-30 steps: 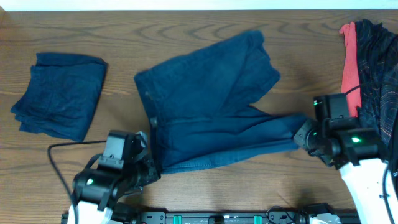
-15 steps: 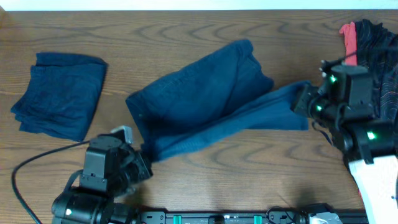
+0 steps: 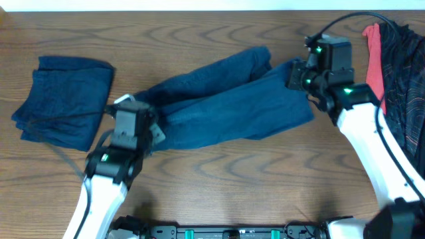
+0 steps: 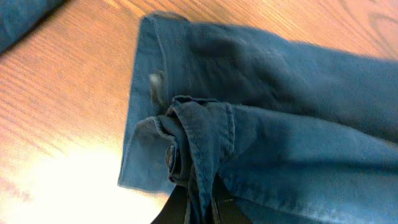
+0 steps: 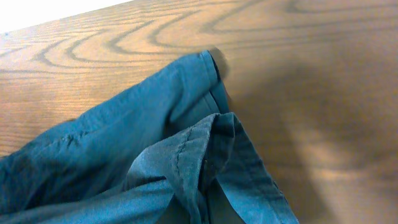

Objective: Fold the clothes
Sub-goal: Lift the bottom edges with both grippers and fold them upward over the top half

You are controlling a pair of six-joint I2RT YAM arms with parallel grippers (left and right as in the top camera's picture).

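left claw (image 3: 157, 128), right claw (image 3: 293, 74) pinch dark navy-blue fabric shorts (image 3: 226, 99) mid-fold; nine o'clock navy cloth stack (image 3: 63, 99) done; coral-red garment (image 3: 374, 63) waits.

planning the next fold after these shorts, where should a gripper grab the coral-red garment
Probably its exposed long edge, approached from the middle of the table. Only a narrow strip of the coral-red garment shows; its other side meets or slips under the blackish speckled garment, so a grab from there could catch both. The right gripper, shut on the navy shorts, is nearest.
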